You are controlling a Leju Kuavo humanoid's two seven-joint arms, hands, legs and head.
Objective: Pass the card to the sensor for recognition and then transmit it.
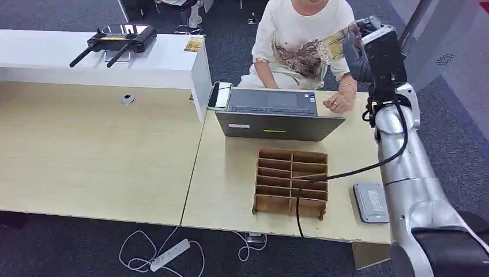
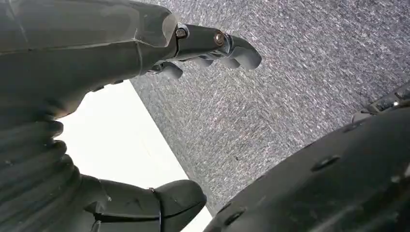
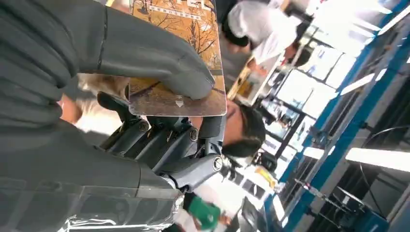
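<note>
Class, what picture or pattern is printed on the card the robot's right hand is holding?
The card shows golden-brown autumn trees, clearest in the right wrist view.

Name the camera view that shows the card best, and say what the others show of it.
Right wrist view: the card lies close up, pinched by the right hand, its tree picture plain. In the head view it is a small strip beside that raised hand. The left wrist view looks at carpet.

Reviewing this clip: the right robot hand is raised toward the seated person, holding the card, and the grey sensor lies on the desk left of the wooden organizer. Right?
One slip: in the head view the grey sensor lies right of the wooden organizer, not left. The rest holds: the right robot hand is raised toward the seated person, and the right wrist view shows it holding the card.
</note>
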